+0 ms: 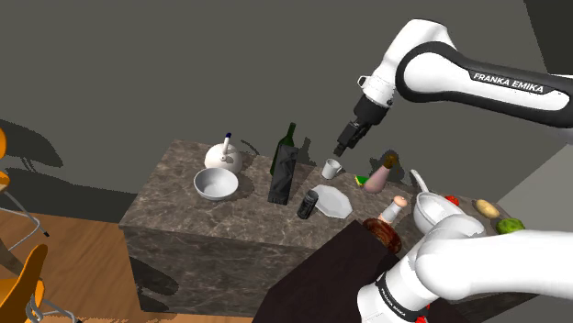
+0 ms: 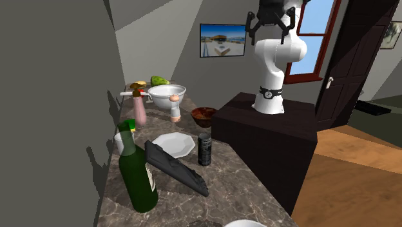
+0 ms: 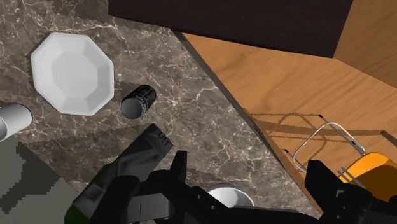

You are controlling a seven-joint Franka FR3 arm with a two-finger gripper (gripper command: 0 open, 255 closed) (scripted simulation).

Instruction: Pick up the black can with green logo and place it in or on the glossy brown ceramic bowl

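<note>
Gripper [image 1: 342, 147] held above the counter [image 1: 184, 216], fingers spread wide, nothing clasped.
Black can [image 1: 307, 204] is stood upright just beside white plate [image 1: 334, 203]; green bottle [image 1: 285, 154] and dark slab [image 1: 280, 181] nearby, brown bowl [image 2: 203, 121] apart.

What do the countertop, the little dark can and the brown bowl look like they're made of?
Countertop: dark polished stone, probably marble, judging by its pale veins. Can: black, likely metal, though only its shape suggests it. Bowl: reddish-brown, perhaps glazed ceramic, given its shine.
</note>
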